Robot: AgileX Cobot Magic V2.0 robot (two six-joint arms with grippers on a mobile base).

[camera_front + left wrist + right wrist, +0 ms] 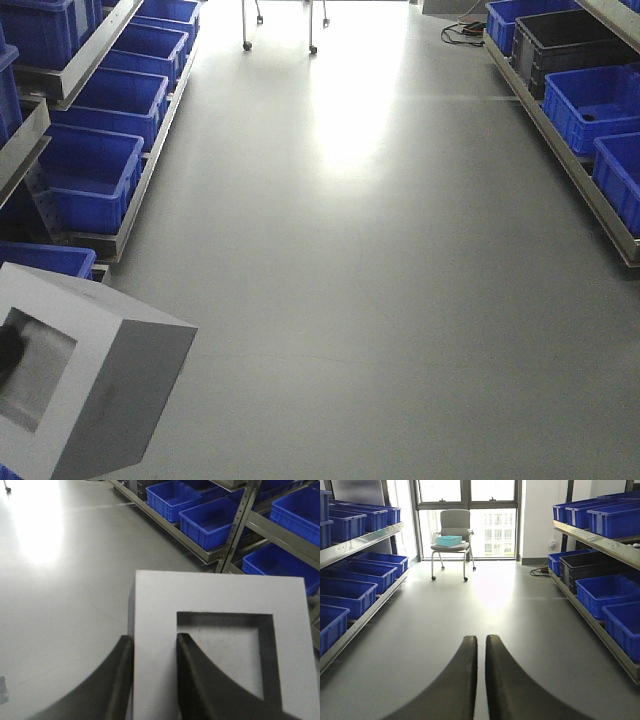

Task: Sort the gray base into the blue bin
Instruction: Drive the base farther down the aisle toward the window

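The gray base (120, 370) hangs in the air at the lower left of the front view, its square recess facing the camera. In the left wrist view the gray base (220, 595) fills the lower right. My left gripper (155, 639) is shut on one wall of it, one finger outside and one inside the recess. A dark fingertip (10, 352) shows inside the recess. Several blue bins stand on the racks; one blue bin (90, 175) is just beyond the base on the left, and another blue bin (210, 522) lies ahead of the left wrist. My right gripper (480, 637) is shut on nothing above the floor.
Metal racks (150, 170) with blue bins line both sides of the aisle. A black bin (565, 35) sits on the right rack. At the far end stands a wheeled chair (454, 527) with a teal box (449, 540) on it, and cables (462, 35) lie nearby.
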